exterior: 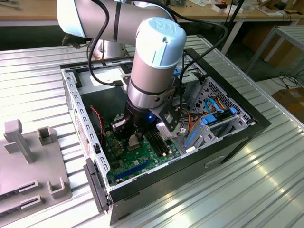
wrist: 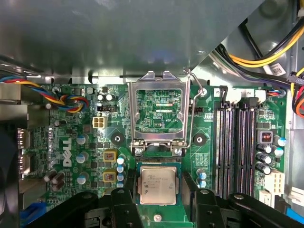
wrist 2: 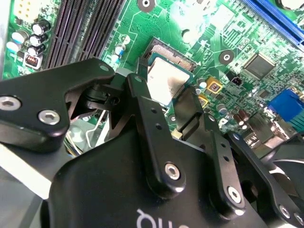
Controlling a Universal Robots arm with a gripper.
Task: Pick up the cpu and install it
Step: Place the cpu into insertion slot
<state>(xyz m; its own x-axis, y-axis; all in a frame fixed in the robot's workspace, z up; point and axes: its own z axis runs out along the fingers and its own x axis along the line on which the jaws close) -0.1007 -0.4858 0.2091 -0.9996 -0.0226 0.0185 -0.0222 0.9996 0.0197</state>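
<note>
In the exterior view, a grey plastic fixture with upright posts (exterior: 28, 166) stands on the ribbed metal counter (exterior: 237, 190), at about eight o'clock from the open black computer case (exterior: 199, 164). The silver robot arm with pale blue caps (exterior: 152, 71) reaches down into the case from twelve o'clock. Its black claw (exterior: 134, 138) hangs low over the green motherboard (exterior: 137, 159). Blue and orange cables (exterior: 211, 107) run through the case at about three o'clock from the arm.

In both wrist views the claw (wrist: 160, 187) (wrist 2: 164, 88) pinches the cpu (wrist: 157, 185) (wrist 2: 164, 78), a small flat square chip with a silver-grey top. One black finger (wrist: 127, 202) (wrist 2: 142, 104) lies against each of two opposite edges. The chip lies level over the square socket. A strip of the socket's gold contacts (wrist 2: 173, 54) shows uncovered along one edge in the second wrist view.

In the first wrist view, the silvery metal load frame (wrist: 133, 114) is swung open just beyond the chip. The long black memory slots (wrist: 237, 147) run beside the socket.
</note>
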